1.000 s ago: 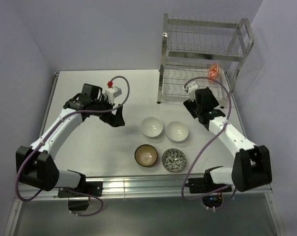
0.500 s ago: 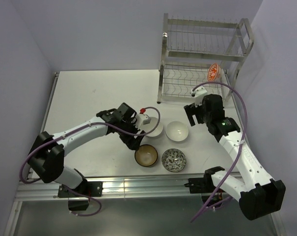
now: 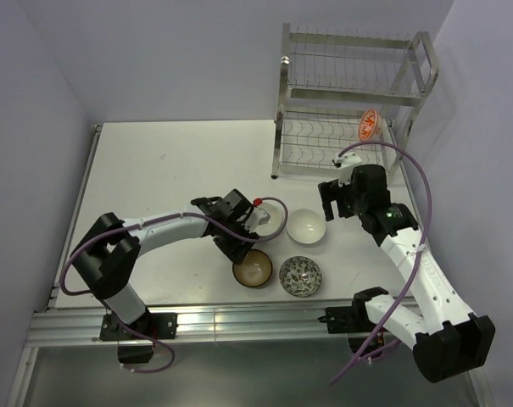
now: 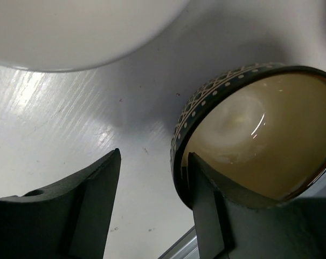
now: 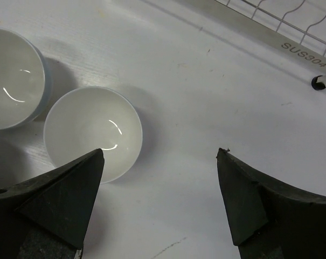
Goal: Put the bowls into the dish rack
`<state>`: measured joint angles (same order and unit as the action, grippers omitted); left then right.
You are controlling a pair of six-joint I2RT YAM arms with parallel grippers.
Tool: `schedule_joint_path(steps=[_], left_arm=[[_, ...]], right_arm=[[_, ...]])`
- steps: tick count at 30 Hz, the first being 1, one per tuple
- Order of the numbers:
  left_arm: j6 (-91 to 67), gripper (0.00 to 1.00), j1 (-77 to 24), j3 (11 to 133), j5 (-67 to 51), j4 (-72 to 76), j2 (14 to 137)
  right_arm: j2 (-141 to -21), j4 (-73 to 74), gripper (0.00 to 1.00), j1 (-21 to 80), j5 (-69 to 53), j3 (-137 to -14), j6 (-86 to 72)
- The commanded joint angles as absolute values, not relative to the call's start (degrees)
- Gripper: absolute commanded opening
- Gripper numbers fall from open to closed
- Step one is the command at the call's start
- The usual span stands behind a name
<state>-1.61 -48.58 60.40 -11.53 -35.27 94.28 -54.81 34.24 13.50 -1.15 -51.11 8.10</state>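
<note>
Only orange-red bowl point(image 3: 369, 125) inside dish rack point(image 3: 349, 96)

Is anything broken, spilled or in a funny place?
Nothing looks broken or spilled. The orange-red bowl stands on edge in the dish rack. The white bowls, brown bowl and grey patterned bowl sit upright on the table.

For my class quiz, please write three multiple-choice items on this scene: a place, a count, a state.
1. The orange-red bowl is: A on the table B in the dish rack C in a gripper
2. Bowls on the table: A two B four C five
3. The left gripper is: A open astride the brown bowl's rim B shut on a white bowl C far from bowls
Key: B, it rests in the lower tier; B, four stand there; A, the rim lies between its fingers.
</note>
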Motion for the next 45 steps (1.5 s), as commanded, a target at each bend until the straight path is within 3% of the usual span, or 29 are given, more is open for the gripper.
schedule_joint_path(steps=[1,12,13,15,16,18,27,34,38,45], left_arm=[[-3.6,0.58,-49.0,63.1,-12.2,-33.4,95.3],[-6.9,0.4,-49.0,62.9,-18.9,-32.0,97.2],[-7.1,0.3,-49.0,63.1,-19.3,-32.3,97.5],[-7.5,0.2,-49.0,63.7,-20.6,-32.7,98.1],[-7.6,0.09,-49.0,63.8,-21.1,-33.0,98.3],[-7.8,0.01,-49.0,64.0,-21.1,-33.5,97.9],[-9.9,0.0,-44.7,68.1,-20.7,-38.6,86.8],[-19.1,0.0,-38.8,76.1,-14.1,-40.9,87.1],[-22.8,0.01,-38.8,79.5,-10.6,-40.8,88.2],[-24.3,0.0,-38.3,82.2,-11.0,-40.2,89.9]], right_arm=[[-53.1,33.8,0.92,12.9,-2.5,-52.5,5.4],[-52.5,32.2,0.9,12.5,-4.5,-52.4,2.6],[-52.1,32.1,0.89,12.5,-5.0,-52.6,2.4],[-51.1,31.0,0.88,12.5,-6.0,-52.2,1.5],[-49.8,30.2,0.88,12.4,-7.6,-51.9,1.3],[-49.0,29.1,0.88,12.5,-9.1,-51.5,1.0],[-50.6,29.1,0.85,12.5,-16.9,-55.2,-2.1],[-53.2,22.3,0.79,13.7,-22.9,-57.7,-9.7],[-59.6,26.2,0.76,20.8,-18.5,-65.5,-9.7],[-62.4,20.9,0.73,31.4,-11.2,-62.9,-14.7]])
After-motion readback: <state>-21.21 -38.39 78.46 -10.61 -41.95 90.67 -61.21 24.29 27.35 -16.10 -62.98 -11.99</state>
